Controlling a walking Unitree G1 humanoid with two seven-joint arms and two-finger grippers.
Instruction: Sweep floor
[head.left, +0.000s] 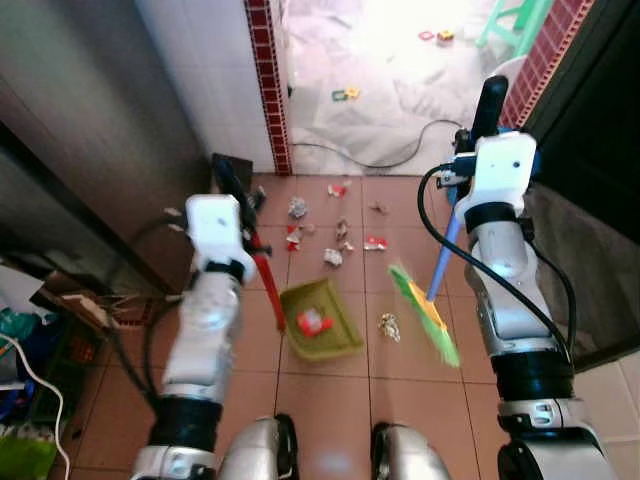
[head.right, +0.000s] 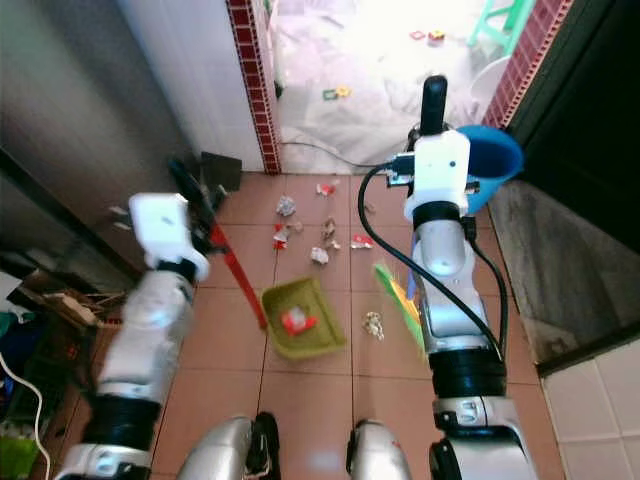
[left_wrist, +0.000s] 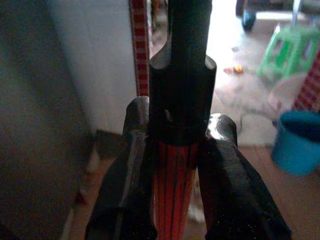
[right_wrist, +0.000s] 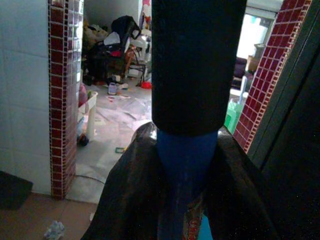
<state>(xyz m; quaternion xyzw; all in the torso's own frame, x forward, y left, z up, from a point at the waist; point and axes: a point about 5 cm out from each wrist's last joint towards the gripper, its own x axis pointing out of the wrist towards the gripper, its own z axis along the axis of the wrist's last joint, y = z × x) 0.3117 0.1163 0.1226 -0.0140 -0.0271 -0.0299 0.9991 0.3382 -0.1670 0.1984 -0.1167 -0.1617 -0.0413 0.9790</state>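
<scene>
Pincer grips, eye views: left pincer (head.left: 238, 190) clamps the red dustpan handle (head.left: 268, 290), whose long axis slants down to the green dustpan (head.left: 320, 320) on the floor. Right pincer (head.left: 470, 135) clamps the blue broom handle (head.left: 443, 255); the broom head (head.left: 425, 315) points at the dustpan. A hard stroke could scatter the paper scraps (head.left: 335, 240) past the pan.

Left wrist view: fingers (left_wrist: 125, 185) squeeze the red shaft.

Right wrist view: fingers (right_wrist: 127, 200) squeeze the blue shaft.

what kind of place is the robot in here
Likely a home's tiled entryway or back room: terracotta floor tiles, a white-tiled wall with red brick trim, and a blue bucket beside a doorway.
</scene>
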